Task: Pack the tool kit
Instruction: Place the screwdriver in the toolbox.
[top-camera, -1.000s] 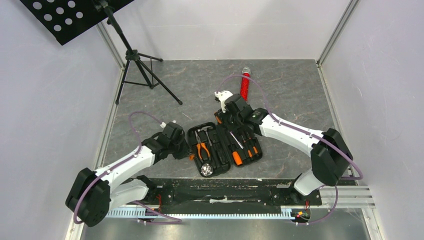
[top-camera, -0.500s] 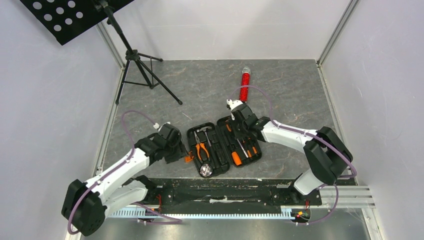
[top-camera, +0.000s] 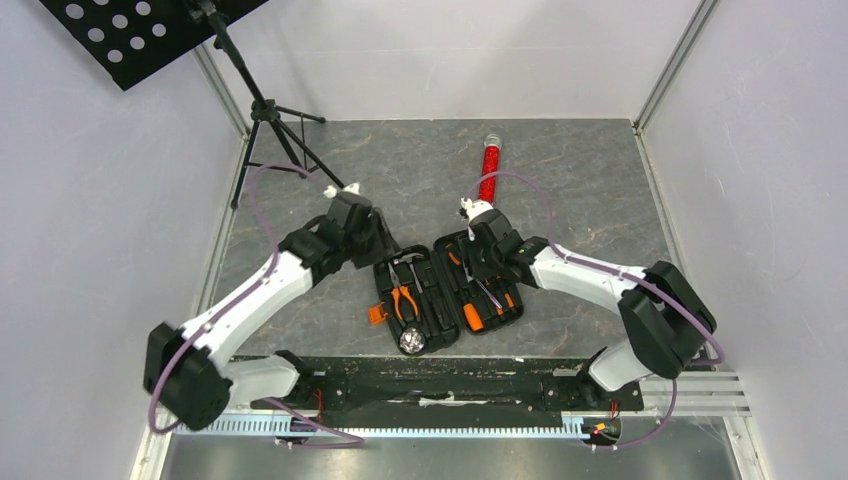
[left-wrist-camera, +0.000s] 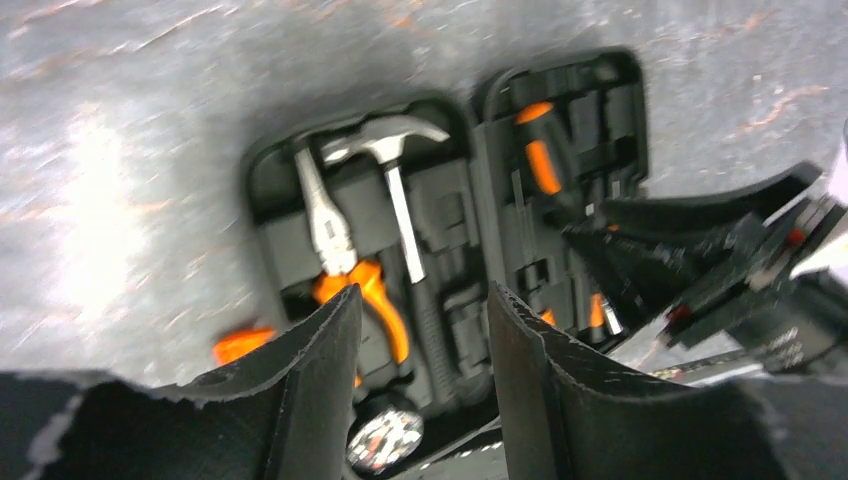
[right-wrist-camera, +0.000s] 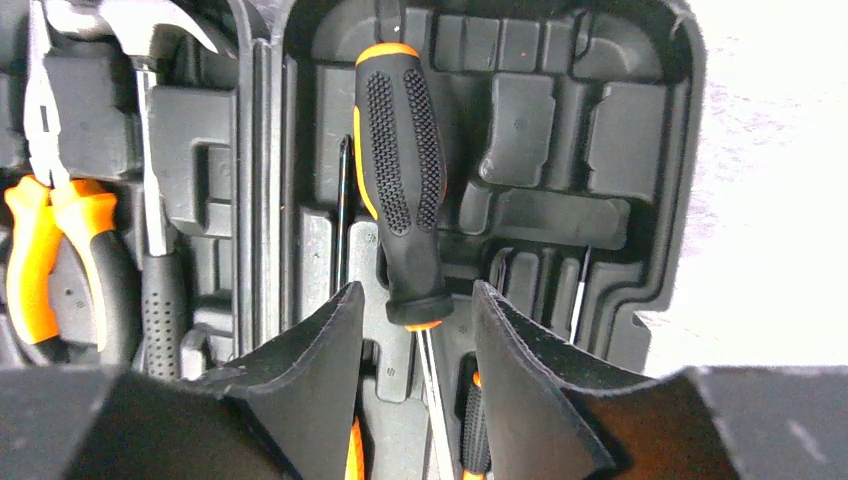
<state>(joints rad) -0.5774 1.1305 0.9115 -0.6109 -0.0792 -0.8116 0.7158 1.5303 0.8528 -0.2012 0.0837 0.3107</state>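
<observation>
The black tool kit case (top-camera: 447, 325) lies open and flat in front of the arm bases, its orange latch (top-camera: 377, 313) on the left edge. The left half holds orange-handled pliers (left-wrist-camera: 345, 255) and a hammer (left-wrist-camera: 392, 170). The right half holds orange-and-black screwdrivers (top-camera: 478, 310). My left gripper (top-camera: 384, 252) hangs open and empty above the case's far left corner; in its wrist view the gripper (left-wrist-camera: 425, 300) looks down on the case. My right gripper (right-wrist-camera: 415, 310) is open, low over the right half, its fingers either side of the shaft of a black-and-orange screwdriver (right-wrist-camera: 400, 190) lying in the tray.
A red cylindrical tube (top-camera: 489, 168) lies on the grey table behind the case. A black tripod stand (top-camera: 280, 130) stands at the back left. A round shiny item (top-camera: 412, 341) sits in the near end of the left half. White walls close in both sides.
My left gripper has risen and swung from the case's left side toward its far left corner. My right gripper came nearer and lower over the right half.
</observation>
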